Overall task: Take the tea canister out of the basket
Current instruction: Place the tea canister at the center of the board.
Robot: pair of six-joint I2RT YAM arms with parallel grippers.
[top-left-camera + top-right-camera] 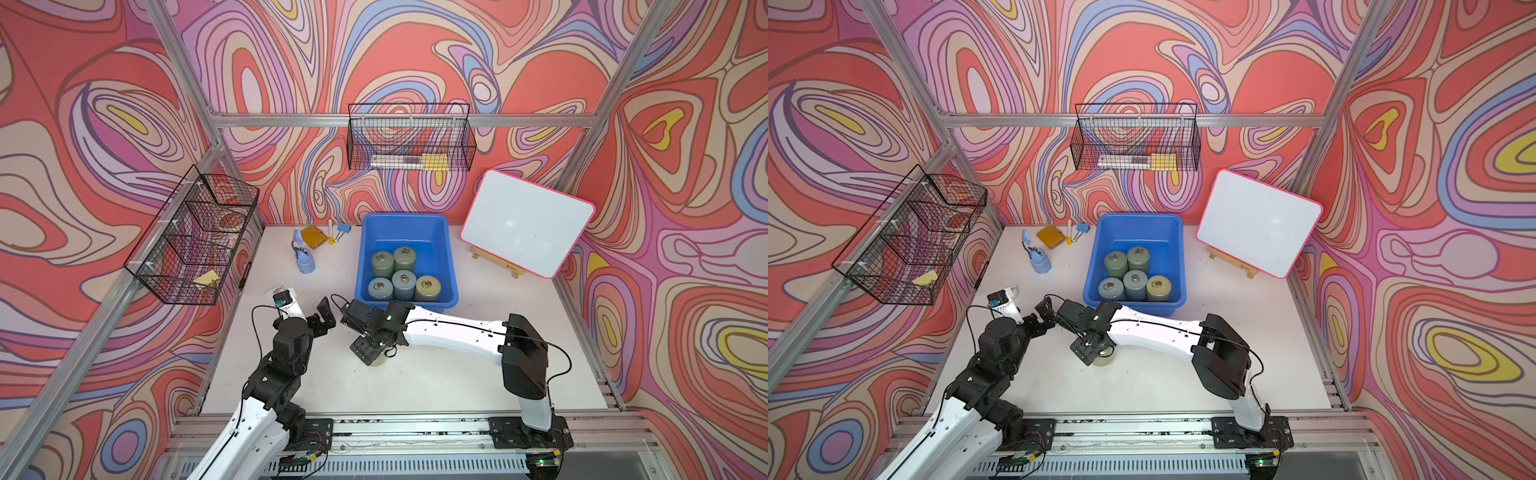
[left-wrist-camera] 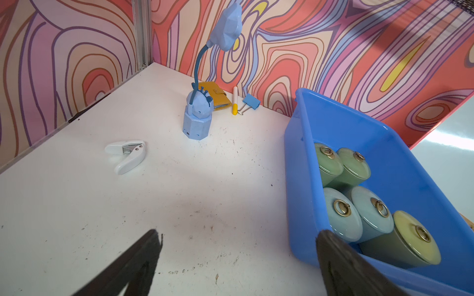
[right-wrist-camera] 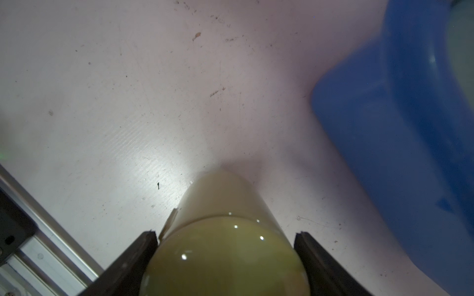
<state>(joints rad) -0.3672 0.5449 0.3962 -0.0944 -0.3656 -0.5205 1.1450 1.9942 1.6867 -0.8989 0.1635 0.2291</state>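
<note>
The blue basket [image 1: 404, 217] [image 1: 1140, 217] stands at the back middle of the table and holds several upright tea canisters [image 1: 403, 274] [image 2: 359, 205] in green, blue-grey and yellow. One pale yellow-green tea canister [image 1: 379, 360] [image 1: 1104, 357] [image 3: 225, 200] stands on the table in front of the basket, outside it. My right gripper [image 1: 372, 353] [image 3: 225, 237] reaches down over it, shut on its lid end, a finger on each side. My left gripper [image 1: 328, 318] [image 2: 238, 233] hangs open and empty by the basket's front left corner [image 2: 302, 179].
A blue desk lamp [image 1: 305, 259], yellow wallet [image 1: 313, 237], marker [image 1: 331, 232] and binder clip [image 1: 344, 228] lie at the back left. A white hole punch [image 2: 127, 155] lies left of the lamp. A whiteboard on an easel [image 1: 528, 222] leans at the right. Wire baskets [image 1: 409, 137] [image 1: 195, 237] hang on the walls.
</note>
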